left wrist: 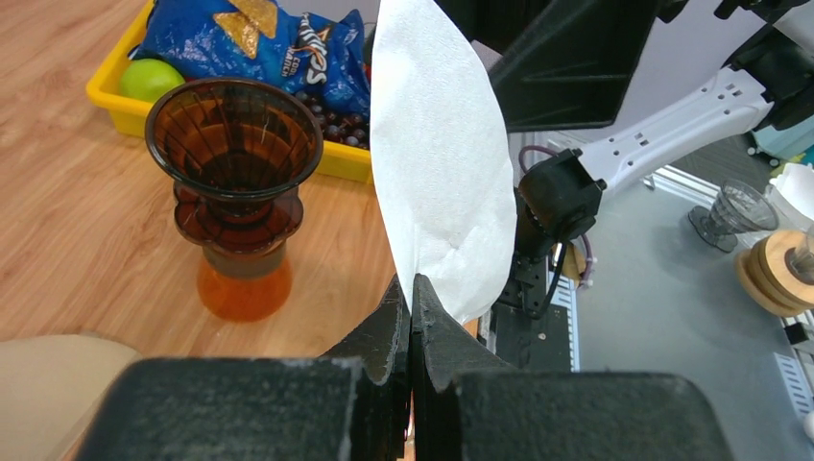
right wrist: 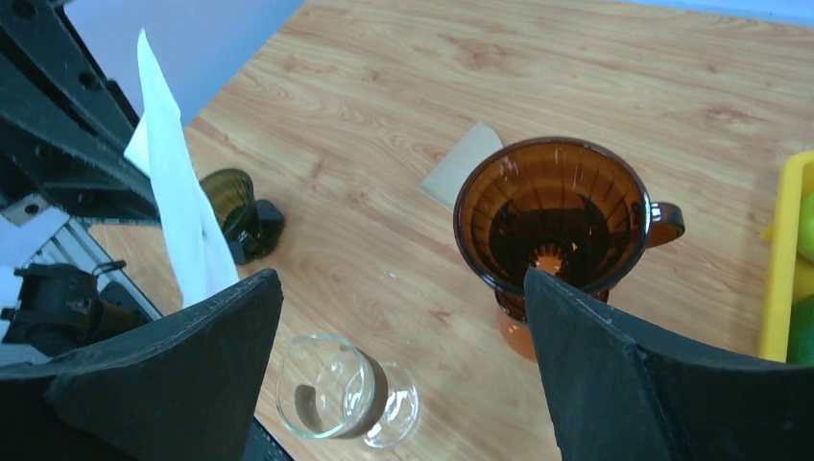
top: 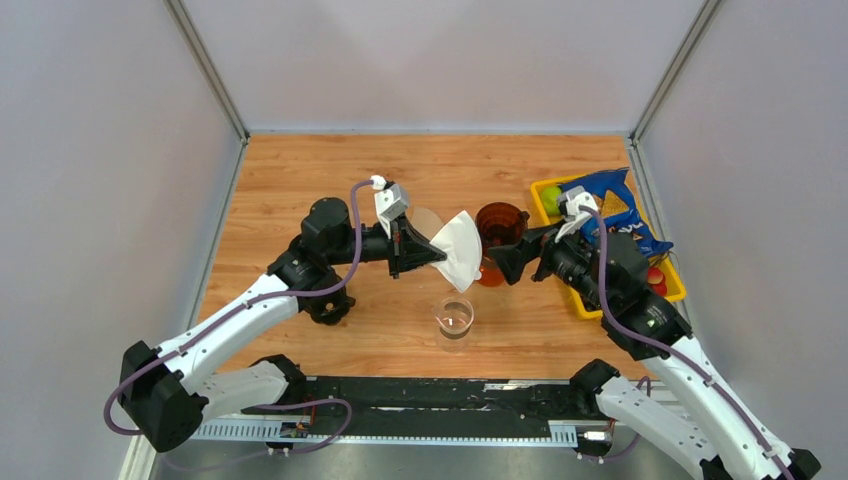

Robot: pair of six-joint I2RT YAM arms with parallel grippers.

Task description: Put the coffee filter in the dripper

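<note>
A white paper coffee filter (top: 461, 249) is pinched at one edge by my left gripper (top: 437, 253), which is shut on it and holds it above the table, just left of the dripper. The filter fills the middle of the left wrist view (left wrist: 440, 163) and shows at the left of the right wrist view (right wrist: 178, 197). The amber brown dripper (top: 499, 236) stands upright on the wood, its cone bare inside (right wrist: 554, 216), also in the left wrist view (left wrist: 235, 182). My right gripper (top: 500, 262) is open and holds nothing, beside the dripper's near side.
A clear glass beaker (top: 454, 317) stands in front of the dripper. A yellow tray (top: 584, 298) at the right holds a blue chip bag (top: 606, 205), a green ball (top: 550, 198) and other items. A brown paper piece (top: 426, 222) lies behind the left gripper.
</note>
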